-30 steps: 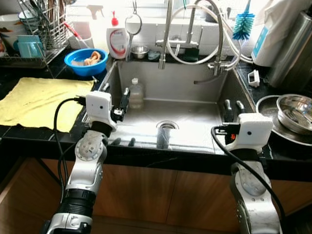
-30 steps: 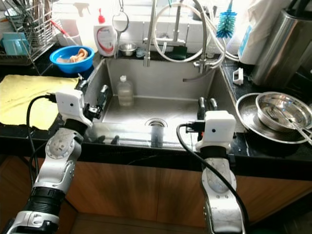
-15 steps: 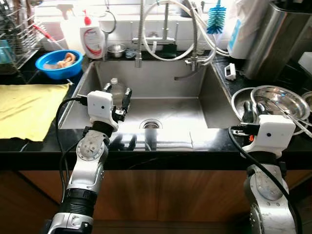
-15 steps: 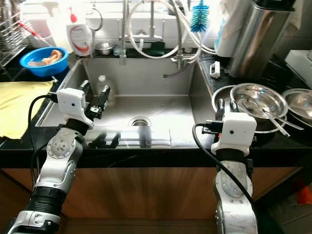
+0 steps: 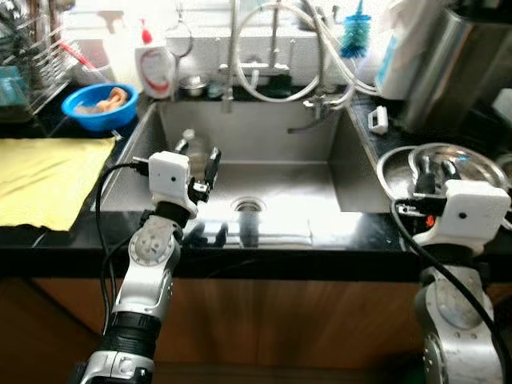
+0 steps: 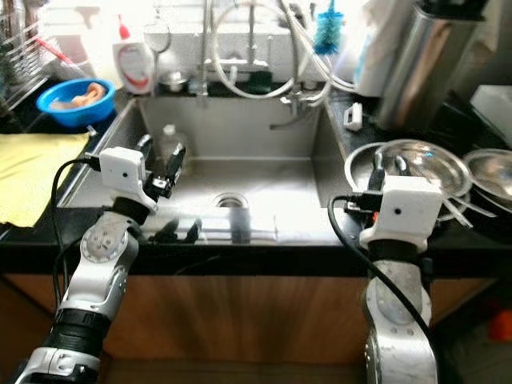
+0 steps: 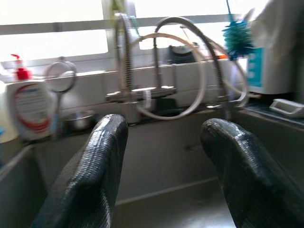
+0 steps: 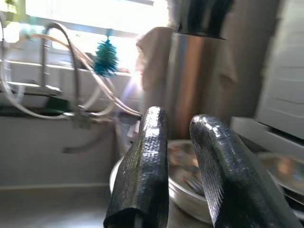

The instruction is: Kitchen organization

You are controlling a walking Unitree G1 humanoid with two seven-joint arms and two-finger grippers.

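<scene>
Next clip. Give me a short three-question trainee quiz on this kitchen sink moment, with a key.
1. True or false: the left gripper is holding the clear bottle.
2. Which item sits on the counter at the robot's left? A) yellow cloth B) steel bowl C) teal bottle brush
3. Fill in: the right gripper is over the steel ____.

Key:
1. False; its fingers are open above the sink, holding nothing.
2. A
3. bowl

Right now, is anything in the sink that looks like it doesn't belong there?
Yes. A clear plastic bottle stands upright inside the steel sink, near its back left corner, just beyond the left gripper. Bottles usually stay on the counter.
</scene>
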